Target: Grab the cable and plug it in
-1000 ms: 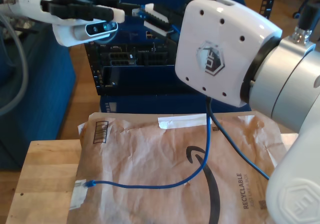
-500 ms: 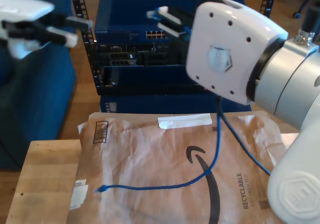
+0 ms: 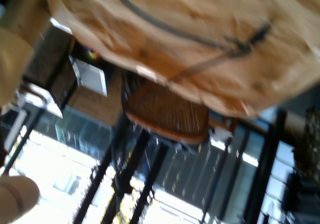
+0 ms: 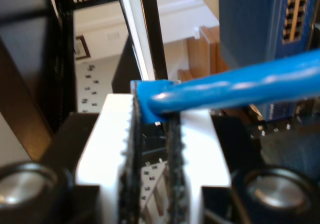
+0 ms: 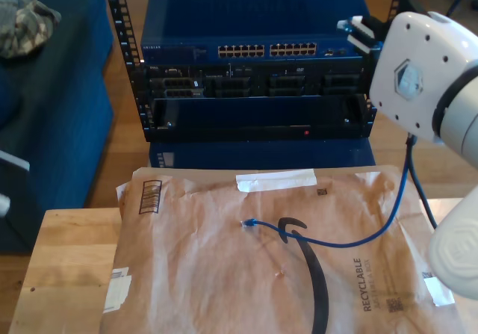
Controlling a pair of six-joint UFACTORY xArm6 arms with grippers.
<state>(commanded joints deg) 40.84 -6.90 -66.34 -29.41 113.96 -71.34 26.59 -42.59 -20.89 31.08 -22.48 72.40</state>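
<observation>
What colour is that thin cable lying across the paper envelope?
Bright blue. The cable shows best in the exterior view, curving over the brown envelope.

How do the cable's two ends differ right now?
The held end is pinched between the fingers of my second gripper; the free end is touched by nothing. The held end is raised in front of the rack, at the exterior view's right; the free end lies flat on the mailer. Both belong to the same blue cable, which sags between them.
</observation>
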